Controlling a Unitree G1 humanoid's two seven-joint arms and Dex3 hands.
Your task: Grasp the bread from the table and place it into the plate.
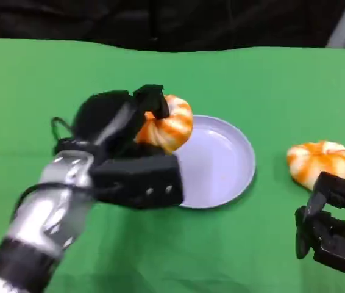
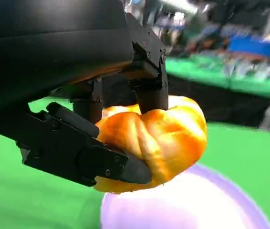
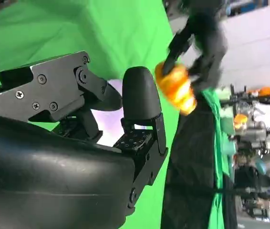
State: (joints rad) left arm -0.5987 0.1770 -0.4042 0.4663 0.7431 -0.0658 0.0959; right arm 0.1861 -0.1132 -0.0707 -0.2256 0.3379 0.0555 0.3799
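Note:
My left hand [image 1: 120, 131] grips an orange-and-white twisted bread roll [image 1: 169, 125] and holds it above the far-left rim of the pale lilac plate [image 1: 221, 162]. In the left wrist view the fingers [image 2: 125, 167] wrap the bread [image 2: 163, 138] from both sides, with the plate [image 2: 197, 205] just below it. A second, similar bread roll [image 1: 319, 162] lies on the green table to the right of the plate. My right hand [image 1: 334, 229] is raised at the right, just in front of that roll, holding nothing, with its fingers [image 3: 140, 95] closed. The right wrist view shows the held bread [image 3: 175, 88] in the distance.
The green tablecloth [image 1: 50, 79] covers the whole table. A dark backdrop runs along the table's far edge [image 1: 160, 24]. Blurred equipment and benches stand beyond the table in the wrist views.

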